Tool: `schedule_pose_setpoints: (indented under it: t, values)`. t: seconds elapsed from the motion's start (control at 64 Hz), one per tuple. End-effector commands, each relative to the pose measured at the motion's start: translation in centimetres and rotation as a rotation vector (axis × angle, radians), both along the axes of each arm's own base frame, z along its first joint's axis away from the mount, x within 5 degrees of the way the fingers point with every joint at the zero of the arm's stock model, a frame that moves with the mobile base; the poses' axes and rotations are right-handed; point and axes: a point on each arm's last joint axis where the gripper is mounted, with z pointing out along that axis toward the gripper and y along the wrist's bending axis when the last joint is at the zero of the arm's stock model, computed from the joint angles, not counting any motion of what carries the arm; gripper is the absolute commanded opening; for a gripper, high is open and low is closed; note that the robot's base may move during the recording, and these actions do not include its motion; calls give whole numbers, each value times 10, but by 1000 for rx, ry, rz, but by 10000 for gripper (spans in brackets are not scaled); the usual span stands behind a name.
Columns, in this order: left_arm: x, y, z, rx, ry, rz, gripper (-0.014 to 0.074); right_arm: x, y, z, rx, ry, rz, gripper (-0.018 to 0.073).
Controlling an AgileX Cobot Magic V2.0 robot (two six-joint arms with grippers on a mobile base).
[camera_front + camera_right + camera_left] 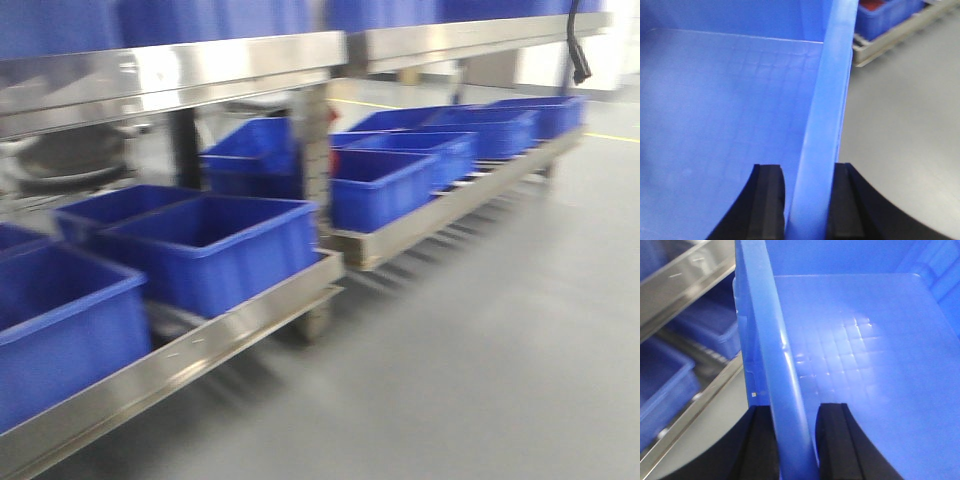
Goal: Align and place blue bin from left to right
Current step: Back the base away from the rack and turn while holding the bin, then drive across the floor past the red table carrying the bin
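I hold one blue bin (865, 340) between both arms, and its empty gridded floor fills both wrist views. My left gripper (797, 412) is shut on the bin's left rim (765, 315), one black finger outside the wall and one inside. On the opposite rim (832, 75) my right gripper (810, 172) is shut the same way, with the bin's inside (715, 100) to its left. Neither arm nor the held bin shows in the blurred front view.
A long steel rack (200, 350) runs from front left to back right, with a post (315, 150) midway. Several blue bins stand on its low shelf, such as one (215, 245) near me and another (380, 185) further along. Grey floor (480, 330) lies to the right.
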Motion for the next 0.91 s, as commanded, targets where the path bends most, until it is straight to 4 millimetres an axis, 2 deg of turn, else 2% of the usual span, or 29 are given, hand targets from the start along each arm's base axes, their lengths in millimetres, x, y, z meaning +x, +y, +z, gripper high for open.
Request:
schedule_pose_setpoints:
  t: [0.0, 0.891]
  values:
    - [-7, -3, 17, -35, -107, -28, -111, -7, -1, 21, 71, -121, 26, -153]
    - [-7, -3, 17, -35, -107, -28, -111, -7, -1, 21, 71, -121, 26, -153]
